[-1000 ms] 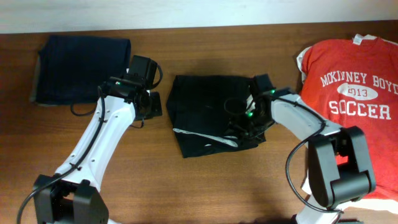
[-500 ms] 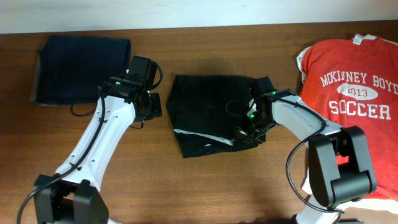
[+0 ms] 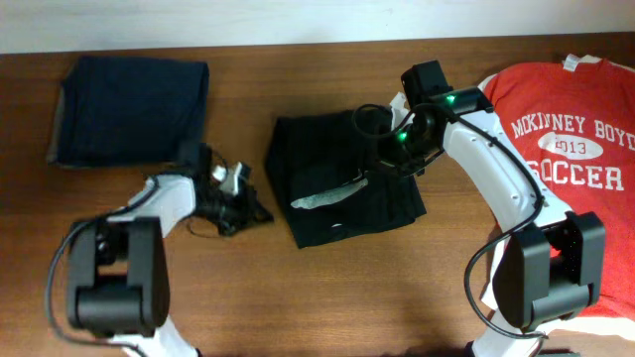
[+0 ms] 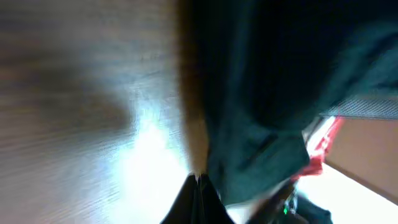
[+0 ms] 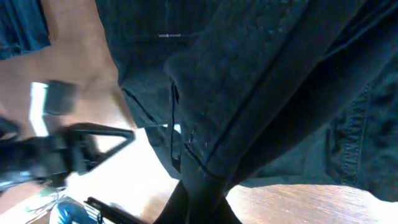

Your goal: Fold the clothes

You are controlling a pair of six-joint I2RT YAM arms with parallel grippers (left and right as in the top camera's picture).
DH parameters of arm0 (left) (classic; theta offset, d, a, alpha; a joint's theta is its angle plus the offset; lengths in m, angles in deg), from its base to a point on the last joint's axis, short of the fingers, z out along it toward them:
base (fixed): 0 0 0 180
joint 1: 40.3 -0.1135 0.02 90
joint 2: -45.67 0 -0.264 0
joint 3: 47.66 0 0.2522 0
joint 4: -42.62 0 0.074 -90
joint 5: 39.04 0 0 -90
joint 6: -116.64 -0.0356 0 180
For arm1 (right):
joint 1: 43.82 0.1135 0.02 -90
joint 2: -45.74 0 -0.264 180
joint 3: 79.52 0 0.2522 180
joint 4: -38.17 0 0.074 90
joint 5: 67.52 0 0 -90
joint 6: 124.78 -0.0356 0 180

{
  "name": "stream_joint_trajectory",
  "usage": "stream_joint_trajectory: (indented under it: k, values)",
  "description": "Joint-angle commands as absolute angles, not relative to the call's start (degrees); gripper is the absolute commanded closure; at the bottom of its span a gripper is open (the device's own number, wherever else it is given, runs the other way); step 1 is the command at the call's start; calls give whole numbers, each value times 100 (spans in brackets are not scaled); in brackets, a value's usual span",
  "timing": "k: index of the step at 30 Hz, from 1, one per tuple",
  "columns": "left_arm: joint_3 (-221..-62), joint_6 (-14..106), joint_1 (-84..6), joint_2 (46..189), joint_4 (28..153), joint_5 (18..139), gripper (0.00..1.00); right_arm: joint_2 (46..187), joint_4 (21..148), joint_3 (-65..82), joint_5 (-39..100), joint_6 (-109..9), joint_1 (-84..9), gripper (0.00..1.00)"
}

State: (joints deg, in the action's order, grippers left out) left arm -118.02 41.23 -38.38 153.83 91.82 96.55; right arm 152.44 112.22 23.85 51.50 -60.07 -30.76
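The black garment (image 3: 337, 188) lies mid-table, part folded, with a pale strip of its inner side (image 3: 322, 198) showing. My right gripper (image 3: 380, 164) is over its right part, shut on a fold of the black cloth (image 5: 249, 74) that runs down into the gripper (image 5: 200, 193). My left gripper (image 3: 256, 206) lies low on the wood just left of the garment's lower left corner. It is shut (image 4: 200, 183), with nothing visible between its fingers and the dark cloth (image 4: 261, 93) beside them. The left wrist view is blurred.
A folded dark navy garment (image 3: 129, 109) sits at the back left. The red T-shirt (image 3: 571, 149) with white soccer print is spread flat at the right edge. Bare wooden table (image 3: 298, 297) runs along the front.
The right gripper shut on the black garment's lower right part and carried it up and toward the back. The left arm swung down and forward; its gripper now lies low by the garment's left edge.
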Motion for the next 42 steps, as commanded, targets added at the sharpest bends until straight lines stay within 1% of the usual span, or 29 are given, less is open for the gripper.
stream_joint_trajectory:
  k: [1,4,7,9,10,12,13,17,19,20,22,26,29,34,37,40,41,42]
  values:
    - [-11396,3950,-3816,15805,8675,11132,100,15198,11218,2367,5071,-5944,-3102,96]
    - [-11428,3850,-3825,15803,8572,11724,99,15198,11268,2365,4986,-5940,-3102,96]
    - [-11514,3854,-3821,15628,8577,11716,99,15198,11286,2365,4986,-5940,-3102,96]
    - [-11514,4053,-3465,15628,8575,10911,99,15198,11281,2365,4986,-5940,-3102,96]
    - [-11509,4357,-3185,15628,8492,10441,100,15198,11284,2365,4986,-5940,-3102,96]
    - [-11509,5004,-2756,15628,8068,10017,99,15198,11286,2365,4986,-5940,-3102,96]
    - [-11509,5297,-2708,15628,8046,9733,100,15198,11308,2365,4988,-5940,-3102,96]
    - [-11509,5294,-2710,15628,8345,8826,99,15198,11354,2365,4929,-5883,-3104,96]
    - [-11509,5294,-2732,15628,8369,8402,99,15198,11699,2365,4455,-5870,-3124,96]
    - [-11509,5294,-2732,15628,8371,8343,100,15196,11762,2367,4612,-5830,-3150,96]
    - [-11509,5294,-2732,15628,8387,8238,99,15196,11865,2367,5534,-5468,-3351,96]
    - [-11509,5294,-2732,15628,8430,8042,99,15196,12438,2367,5530,-4967,-3786,96]
    - [-11509,5297,-2732,15628,8448,7851,99,15196,12750,2367,5956,-4488,-3786,96]
    - [-11509,5297,-2732,15628,8446,7788,99,15198,12938,2267,5694,-4314,-3753,96]
    - [-11509,5294,-2732,15622,8428,7611,99,15198,12547,1497,5497,-4318,-3535,96]
    - [-11547,5292,-2732,15503,8433,7473,100,15198,11592,348,5126,-4679,-3412,96]
    - [-11730,5275,-2732,15152,8592,7137,99,15198,10980,-142,4944,-4792,-3412,96]
    - [-11831,5270,-2732,14951,8710,6979,99,15198,10886,-181,4933,-4790,-3412,96]
